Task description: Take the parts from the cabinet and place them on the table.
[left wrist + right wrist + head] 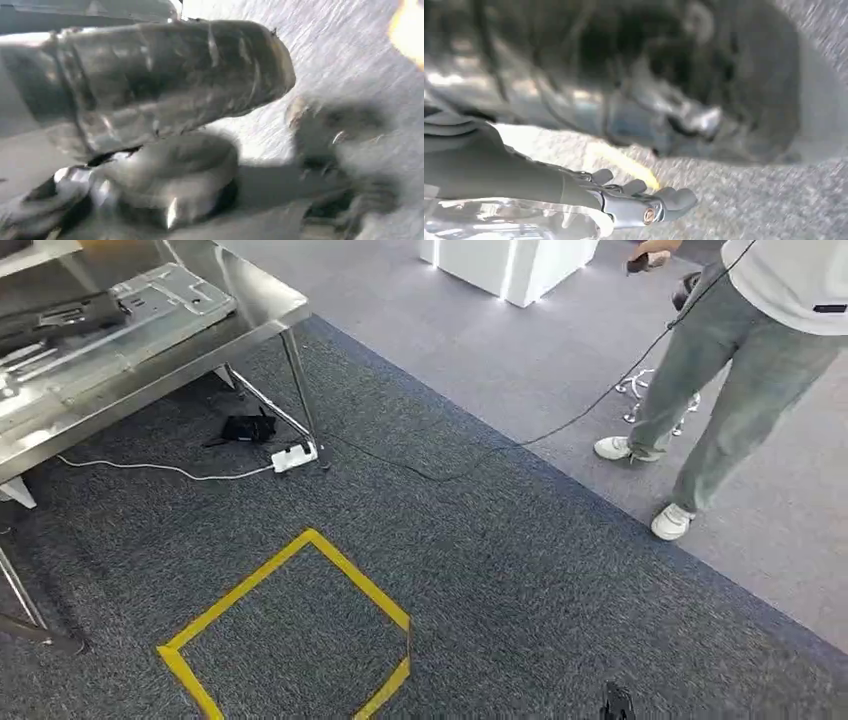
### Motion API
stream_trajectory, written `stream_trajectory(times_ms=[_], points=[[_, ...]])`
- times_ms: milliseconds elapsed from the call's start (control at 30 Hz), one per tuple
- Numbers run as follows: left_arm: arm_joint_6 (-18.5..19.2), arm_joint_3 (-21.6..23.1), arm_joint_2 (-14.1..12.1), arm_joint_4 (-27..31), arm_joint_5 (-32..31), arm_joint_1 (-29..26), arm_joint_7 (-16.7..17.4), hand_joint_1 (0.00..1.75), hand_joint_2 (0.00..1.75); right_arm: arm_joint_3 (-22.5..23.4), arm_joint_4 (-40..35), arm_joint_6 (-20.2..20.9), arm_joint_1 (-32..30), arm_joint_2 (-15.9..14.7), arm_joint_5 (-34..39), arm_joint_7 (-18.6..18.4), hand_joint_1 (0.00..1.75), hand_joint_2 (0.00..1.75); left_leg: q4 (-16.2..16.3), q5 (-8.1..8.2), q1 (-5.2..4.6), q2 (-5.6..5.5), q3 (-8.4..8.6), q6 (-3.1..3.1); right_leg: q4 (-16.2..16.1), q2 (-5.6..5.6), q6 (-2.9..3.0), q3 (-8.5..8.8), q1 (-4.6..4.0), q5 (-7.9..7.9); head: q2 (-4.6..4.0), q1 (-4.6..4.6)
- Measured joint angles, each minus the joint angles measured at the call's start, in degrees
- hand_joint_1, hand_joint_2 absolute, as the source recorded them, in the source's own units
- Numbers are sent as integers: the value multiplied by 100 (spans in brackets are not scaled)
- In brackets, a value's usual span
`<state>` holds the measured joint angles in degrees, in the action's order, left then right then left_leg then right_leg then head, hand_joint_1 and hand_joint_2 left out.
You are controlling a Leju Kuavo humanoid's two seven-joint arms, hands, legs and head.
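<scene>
Head view looks down on a steel desk (262, 302) at the upper left, standing on grey-blue carpet (520, 570). On the desk lie flat silver metal parts (150, 300), their long axis running roughly along the desk's front edge, from the far right corner down toward the left edge of the picture. A long dark part (60, 315) lies across them near the left, its long axis following much the same line. Under the desk, by the front right leg, sit a white power strip (293, 455) with a white cable and a small black object (248, 427). A square of yellow tape (300, 625) marks the carpet. At the upper right a person (745, 360) in grey trousers and white shoes stands on the lighter floor, a black cable (520, 443) trailing from them across the carpet.

Right wrist view shows the right hand (634, 200) above the carpet, its dark fingers (674, 197) stretched out and apart, nothing between them.

Left wrist view is badly blurred: the left hand (160, 100) appears as a thick grey thumb over carpet, and I cannot tell how far it is open or whether it holds anything.
</scene>
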<state>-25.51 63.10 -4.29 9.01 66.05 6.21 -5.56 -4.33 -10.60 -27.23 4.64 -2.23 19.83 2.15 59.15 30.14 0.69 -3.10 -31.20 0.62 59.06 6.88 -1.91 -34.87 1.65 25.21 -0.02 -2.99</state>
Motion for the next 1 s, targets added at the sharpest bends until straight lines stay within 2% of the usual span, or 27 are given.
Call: stream_trajectory(times_ms=[67,100,133,167,200,233,267,300,333,367,400,433,467,567,600,633,667,700,733,767,800,833,867,900,933,967,1000], points=[[44,0,-63,0,-22,38,-115,0,0,0,0,141,-66,48,126,438,0,0,-25,-45,-16,85,2,91,-63,94,-88,-19,15,-55,0,6],[72,0,-91,0,-33,52,-80,0,0,0,2,192,-81,63,190,619,0,0,-107,-103,30,178,21,175,-19,3,-91,-24,34,-17,0,2],[72,0,-124,0,-44,53,-17,0,0,0,2,227,-84,81,225,744,0,0,-148,-126,9,223,37,208,173,-356,-87,-108,-17,129,0,-37],[72,2,-148,0,-54,46,90,0,0,0,2,264,-72,83,260,847,0,0,-157,-135,-7,298,36,256,518,-536,-89,-278,-19,345,0,-57],[81,2,-159,0,-59,38,229,0,0,0,2,303,-55,83,282,961,0,0,-156,-134,-32,381,23,260,986,-607,-96,-494,-17,581,0,-46],[94,2,-166,-2,-57,28,428,0,0,0,2,319,-47,87,299,1046,0,0,-155,-130,-53,462,20,266,1367,-633,-98,-658,-16,737,0,-54],[116,2,-170,-2,-57,22,633,0,0,0,2,319,-48,96,310,1090,0,0,-154,-122,-67,555,20,277,1590,-640,-97,-741,-16,781,0,-46],[140,9,-170,0,-55,17,786,0,0,0,2,306,-55,98,328,1094,0,0,-152,-119,-75,633,23,280,1535,-645,-93,-684,-17,699,0,-55],[149,11,-166,0,-18,13,833,0,0,0,4,271,-58,98,338,1025,0,0,-150,-112,-83,710,28,277,1235,-663,-78,-501,-21,516,0,-50],[147,11,-155,0,0,8,823,0,0,0,7,234,-57,98,345,935,0,0,-150,-102,-88,780,38,272,775,-724,-54,-238,-36,303,0,-52],[133,11,-138,0,13,12,799,0,0,0,7,199,-53,98,345,861,0,0,-147,-89,-91,840,56,256,270,-905,-12,59,-70,113,0,-55],[129,11,-131,0,24,10,774,0,0,0,7,179,-36,98,345,810,0,0,-143,-70,-107,906,73,229,-77,-1300,44,215,-138,157,0,-52],[120,11,-127,0,42,6,768,0,0,0,7,179,-22,98,345,786,0,0,-120,-44,-143,963,73,187,-93,-1234,55,213,-156,100,0,-39],[79,11,-109,2,76,28,668,0,0,0,11,116,-31,100,336,629,0,0,-157,-35,-139,1175,130,123,-89,-984,102,158,-170,81,0,-42],[66,11,-109,0,116,36,593,0,0,0,11,61,-28,103,323,509,0,0,-130,18,-128,1073,122,63,-145,-915,147,202,-95,40,0,-48],[48,11,-109,2,142,34,521,0,0,0,13,15,-27,122,295,387,0,0,-1,127,-91,724,90,35,-167,-848,169,200,-95,24,0,-22],[41,9,-98,2,182,17,455,0,0,0,15,-33,-15,127,258,287,0,0,334,348,-76,501,-53,21,-166,-779,204,182,-87,3,0,-17],[46,9,-89,2,182,-2,396,0,0,0,17,-68,0,142,238,222,0,0,811,596,-61,394,-270,8,-166,-689,222,163,-87,-9,0,-13],[81,9,-83,2,179,-18,348,0,0,0,17,-107,7,146,238,198,0,0,1296,786,-52,361,-503,-6,-163,-592,228,148,-88,-16,0,-15],[107,11,-70,2,171,-30,328,0,0,0,17,-123,4,146,240,198,0,0,1607,846,-49,360,-663,-19,-158,-502,226,141,-90,-21,0,-13],[149,11,-61,2,157,-48,309,0,0,0,17,-121,-5,144,251,211,0,0,1652,762,-43,359,-710,-27,-152,-401,219,140,-88,-26,0,-15],[194,11,-55,2,125,-49,298,0,0,0,17,-114,-15,136,260,246,0,0,1436,559,-29,351,-637,-28,-143,-306,215,140,-85,-28,0,-13],[227,11,-54,2,107,-44,296,0,0,0,17,-114,-16,111,264,277,0,0,1028,290,-12,324,-466,-22,-130,-218,211,140,-81,-29,0,-15],[267,11,-52,2,72,-37,289,0,0,0,17,-116,-10,103,273,299,0,0,494,-1,8,217,-228,-10,-110,-127,198,140,-74,-24,0,-15],[284,11,-44,2,59,-37,280,0,0,0,17,-143,-7,90,262,299,0,0,84,-134,38,-83,-69,6,-88,-55,167,118,-58,-16,0,-11],[286,11,-22,2,59,-46,280,0,0,0,17,-199,15,63,220,290,0,0,-31,-63,40,-301,-32,21,-40,16,110,70,-85,-16,0,-11],[284,11,18,2,61,-40,258,0,0,0,17,-261,22,48,177,239,0,0,-11,-72,26,-237,-22,33,-49,95,67,27,-49,-40,0,-28]])
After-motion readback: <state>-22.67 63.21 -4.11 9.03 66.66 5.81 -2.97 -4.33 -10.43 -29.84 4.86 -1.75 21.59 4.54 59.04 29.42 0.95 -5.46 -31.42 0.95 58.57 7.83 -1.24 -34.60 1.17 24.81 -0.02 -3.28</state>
